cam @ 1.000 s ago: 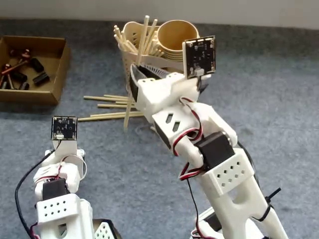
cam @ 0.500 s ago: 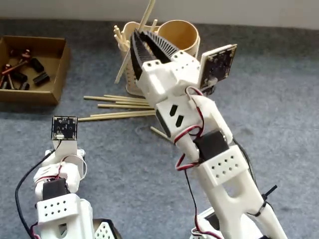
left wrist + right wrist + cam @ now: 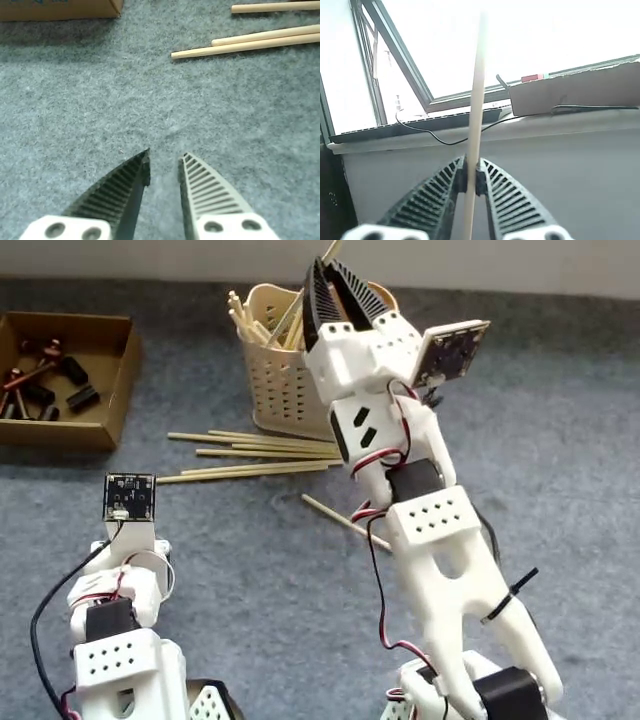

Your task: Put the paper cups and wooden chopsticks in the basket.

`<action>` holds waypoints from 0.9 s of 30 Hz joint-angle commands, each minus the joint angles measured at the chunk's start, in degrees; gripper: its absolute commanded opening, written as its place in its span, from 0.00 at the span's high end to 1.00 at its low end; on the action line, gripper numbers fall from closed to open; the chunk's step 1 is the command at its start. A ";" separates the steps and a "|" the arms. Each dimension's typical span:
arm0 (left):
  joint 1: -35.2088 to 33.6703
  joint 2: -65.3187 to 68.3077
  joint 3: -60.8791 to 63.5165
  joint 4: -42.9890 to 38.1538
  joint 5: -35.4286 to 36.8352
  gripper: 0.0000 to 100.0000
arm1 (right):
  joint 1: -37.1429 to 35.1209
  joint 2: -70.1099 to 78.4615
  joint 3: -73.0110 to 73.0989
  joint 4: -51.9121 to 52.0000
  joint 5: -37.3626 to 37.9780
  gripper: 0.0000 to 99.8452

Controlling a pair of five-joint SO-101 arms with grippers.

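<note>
Wooden chopsticks: several pale, thin, straight sticks lie roughly parallel on the grey, felt-like carpet, just in front of the basket. One more stick lies apart from them, slanted, beside the right arm.

Basket: cream plastic, tapered, upright, with walls perforated in a fine grid. A bundle of sticks stands inside it and leans out over the rim.

Paper cup: only a tan curved edge is visible, in the basket behind the right gripper.

Right gripper: raised over the basket's mouth. Its ribbed, pointed fingers are pinched onto a single chopstick. The stick passes between the fingertips and stands nearly upright. In the high view its lower end slants down toward the basket opening.

Left gripper: low over bare carpet. It has one black and one pale finger, both ribbed and triangular. The tips are slightly apart with nothing between them. The ends of the loose chopsticks lie well ahead of it.

Cardboard box: open-topped and brown, sitting away from the basket on the left arm's side. It holds small dark parts.
</note>
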 commanded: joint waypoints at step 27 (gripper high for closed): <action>-0.40 -0.48 -0.22 -0.97 -0.53 0.90 | -1.36 7.52 6.11 -10.59 11.34 0.85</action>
